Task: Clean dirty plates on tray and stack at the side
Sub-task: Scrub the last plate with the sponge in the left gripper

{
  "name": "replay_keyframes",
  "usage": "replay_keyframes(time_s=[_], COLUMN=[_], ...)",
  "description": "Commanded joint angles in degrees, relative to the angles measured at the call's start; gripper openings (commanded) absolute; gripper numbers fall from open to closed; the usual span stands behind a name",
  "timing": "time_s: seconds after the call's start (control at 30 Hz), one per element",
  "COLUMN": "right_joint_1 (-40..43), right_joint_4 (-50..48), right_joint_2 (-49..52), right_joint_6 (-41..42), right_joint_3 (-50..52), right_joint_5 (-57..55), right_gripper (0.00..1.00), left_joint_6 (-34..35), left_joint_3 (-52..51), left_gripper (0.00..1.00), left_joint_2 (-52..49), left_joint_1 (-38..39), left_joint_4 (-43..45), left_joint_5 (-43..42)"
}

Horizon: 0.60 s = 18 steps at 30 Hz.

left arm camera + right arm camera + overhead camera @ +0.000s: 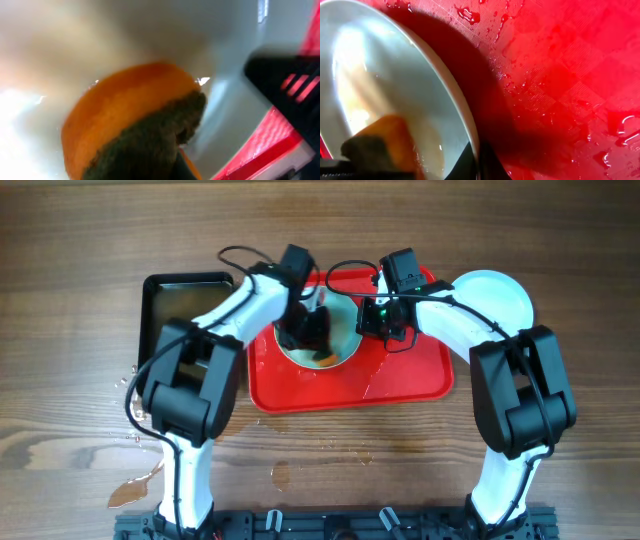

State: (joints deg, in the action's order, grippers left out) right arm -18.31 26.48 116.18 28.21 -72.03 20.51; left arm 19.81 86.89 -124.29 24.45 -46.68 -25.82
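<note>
A pale blue plate [345,332] lies on the wet red tray [410,375]. My left gripper [308,330] is shut on an orange sponge with a dark green scouring side [135,115] and presses it onto the plate's front part. My right gripper [376,320] is shut on the plate's right rim [470,125], one finger inside and one outside. The sponge also shows in the right wrist view [382,142], with a brownish film on the plate beside it. Another pale blue plate [497,295] lies on the table to the right of the tray; I cannot tell if it is a stack.
A black rectangular pan [180,310] lies left of the tray, next to my left arm. Water drops cover the tray floor [560,75]. Puddles lie on the wooden table at the front left [135,490] and in front of the tray [281,474].
</note>
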Motion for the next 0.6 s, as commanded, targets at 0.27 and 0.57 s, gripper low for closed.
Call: replay_keyframes(time_s=[0.27,0.57], right_joint_1=[-0.2,-0.2], right_joint_4=[0.1,0.0], right_joint_2=[2.3,2.4], right_joint_6=[0.3,0.3], right_joint_3=[0.9,0.9], right_joint_5=[-0.8,-0.7], right_gripper=[0.04,0.04], left_joint_6=[9.4,2.9], left_joint_3=[-1.6,-1.6], left_gripper=[0.04,0.04], left_joint_2=[-3.3,-3.3], left_joint_1=[-7.0,-0.2], left_joint_4=[5.0,-2.1], left_joint_5=[27.8,-4.5])
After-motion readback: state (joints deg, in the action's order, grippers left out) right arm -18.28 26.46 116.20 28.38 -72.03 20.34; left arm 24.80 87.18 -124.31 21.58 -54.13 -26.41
